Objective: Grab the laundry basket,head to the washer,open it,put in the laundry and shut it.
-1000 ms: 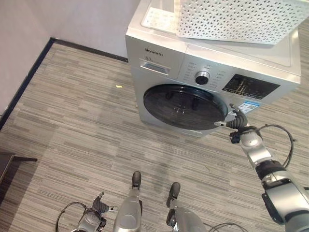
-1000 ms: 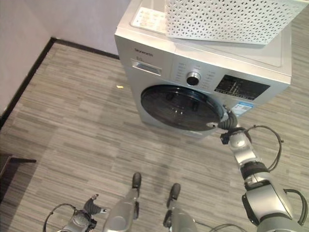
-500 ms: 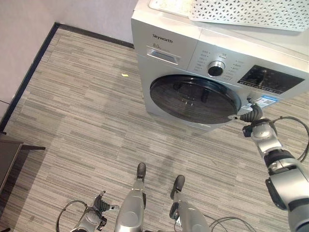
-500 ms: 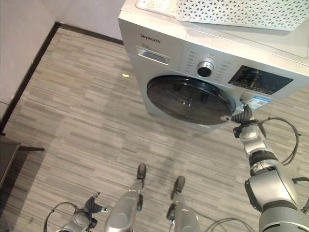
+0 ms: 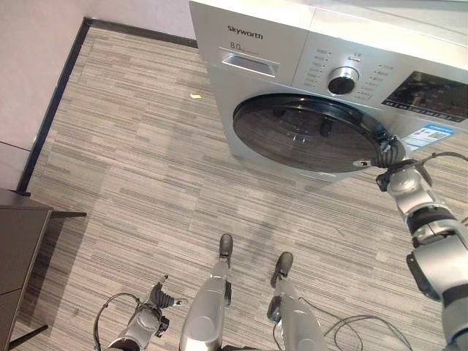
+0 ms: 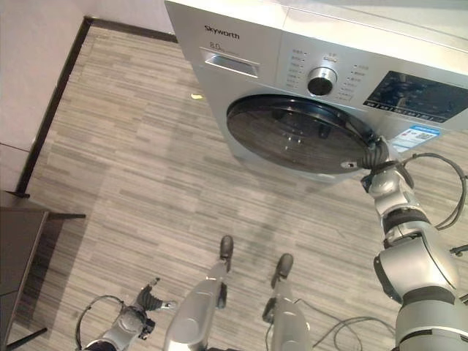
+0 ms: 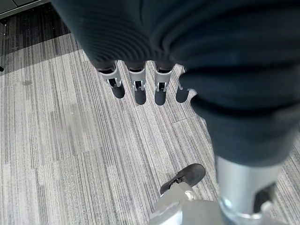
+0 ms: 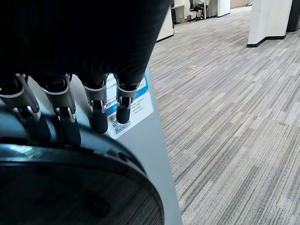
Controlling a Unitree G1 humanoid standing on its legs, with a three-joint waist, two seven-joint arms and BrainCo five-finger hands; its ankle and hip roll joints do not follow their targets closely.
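My right hand (image 5: 388,155) is at the right rim of the washer door (image 5: 311,132), fingers (image 8: 65,123) held out straight, tips at the outer edge of the dark rim. Door looks slightly ajar. The silver washing machine (image 6: 241,44) stands far right, top cut off. My left hand (image 5: 157,300) hangs low near-left over the striped carpet (image 5: 124,168), fingers (image 7: 137,86) relaxed, holding nothing. A dark cabinet (image 5: 18,248) is cut off at left.
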